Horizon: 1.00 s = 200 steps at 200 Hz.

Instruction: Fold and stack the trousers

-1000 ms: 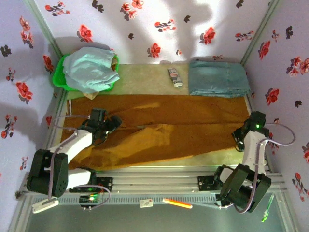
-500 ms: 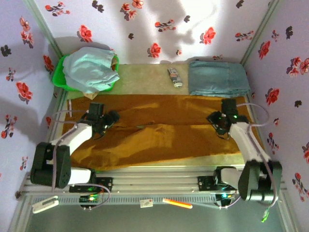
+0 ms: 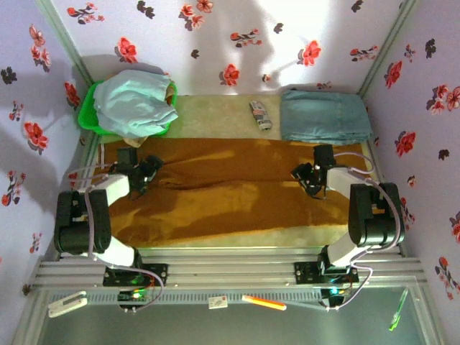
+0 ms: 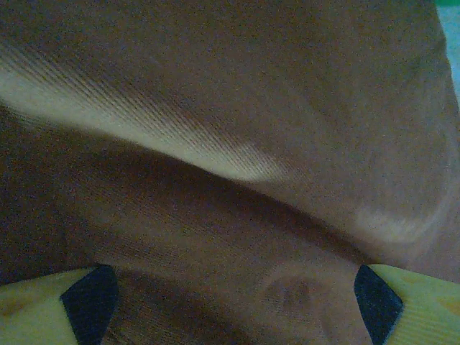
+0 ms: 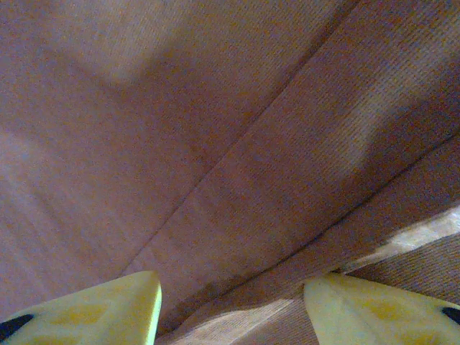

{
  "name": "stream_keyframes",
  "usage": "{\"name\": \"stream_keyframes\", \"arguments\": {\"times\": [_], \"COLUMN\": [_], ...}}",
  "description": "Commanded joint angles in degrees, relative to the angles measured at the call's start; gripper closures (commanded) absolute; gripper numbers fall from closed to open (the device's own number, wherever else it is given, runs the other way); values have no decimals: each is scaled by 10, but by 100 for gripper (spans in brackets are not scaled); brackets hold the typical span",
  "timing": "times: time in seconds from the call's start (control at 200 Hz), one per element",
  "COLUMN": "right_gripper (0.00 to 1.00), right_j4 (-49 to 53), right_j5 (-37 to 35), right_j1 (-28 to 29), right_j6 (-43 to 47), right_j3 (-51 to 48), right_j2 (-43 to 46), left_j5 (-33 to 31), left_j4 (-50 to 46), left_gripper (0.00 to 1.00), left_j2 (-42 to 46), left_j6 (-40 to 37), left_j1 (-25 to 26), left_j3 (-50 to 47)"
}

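The mustard-brown trousers (image 3: 230, 194) lie spread lengthwise across the mat, mostly flat, with a soft crease running along the middle. My left gripper (image 3: 147, 171) hovers low over their left end. In the left wrist view it (image 4: 233, 305) is open, its fingertips (image 4: 90, 302) wide apart, with rumpled cloth (image 4: 215, 144) under them. My right gripper (image 3: 303, 176) sits over the right part of the trousers. In the right wrist view it (image 5: 231, 305) is open, and its yellow fingers (image 5: 100, 313) straddle a fold edge of the cloth (image 5: 237, 180) without pinching it.
A green basket (image 3: 89, 108) heaped with pale blue cloth stands at the far left. A folded grey-blue garment (image 3: 323, 116) lies at the far right, with a small patterned object (image 3: 260, 115) beside it. The pale green mat (image 3: 208, 115) shows behind the trousers. Flowered walls close in three sides.
Both arms moved left and a little toward the far side, the right one farther, inward from the right end of the trousers. The loose flap in the middle now lies flatter. The right jaws widened.
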<state>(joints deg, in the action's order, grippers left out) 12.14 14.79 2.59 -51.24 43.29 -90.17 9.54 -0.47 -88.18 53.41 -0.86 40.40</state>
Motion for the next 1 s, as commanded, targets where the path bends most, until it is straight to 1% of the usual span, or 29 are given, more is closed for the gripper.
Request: {"name": "stream_keyframes", "arguments": {"times": [0.0,0.1,0.185,0.275,0.355,0.43,0.585,0.7,0.815,0.93,0.995], "right_gripper": [41,41,41,40,38,38,42,45,44,42,41], "right_j4": [2,29,69,88,88,70,-11,-28,-19,-12,-11], "right_j5": [13,32,34,37,30,30,60,52,31,36,35], "right_j1": [-8,-8,-7,-3,10,23,36,36,25,-14,-41], "right_j6": [4,12,27,31,30,24,-28,-39,-32,-29,-22], "right_j3": [0,29,58,88,117,147,187,202,187,156,140], "right_j2": [-51,-33,2,34,36,4,-119,-189,-203,-198,-189], "left_j5": [-23,-12,-4,-5,-19,-34,-40,-44,-33,-27,-21], "left_j4": [-68,-108,-145,-186,-204,-198,-118,-68,-63,-46,-36], "left_gripper": [9,8,7,6,6,6,8,8,8,8,8], "left_j2": [-44,-1,68,130,152,135,38,-24,-60,-45,-33], "left_j6": [-20,-20,-13,-13,-22,-26,-31,-27,-26,-23,-27], "left_j1": [-26,-27,-27,-27,-28,-35,-41,-46,-46,-44,-34], "left_j3": [-3,8,8,18,37,55,75,86,91,56,40]}}
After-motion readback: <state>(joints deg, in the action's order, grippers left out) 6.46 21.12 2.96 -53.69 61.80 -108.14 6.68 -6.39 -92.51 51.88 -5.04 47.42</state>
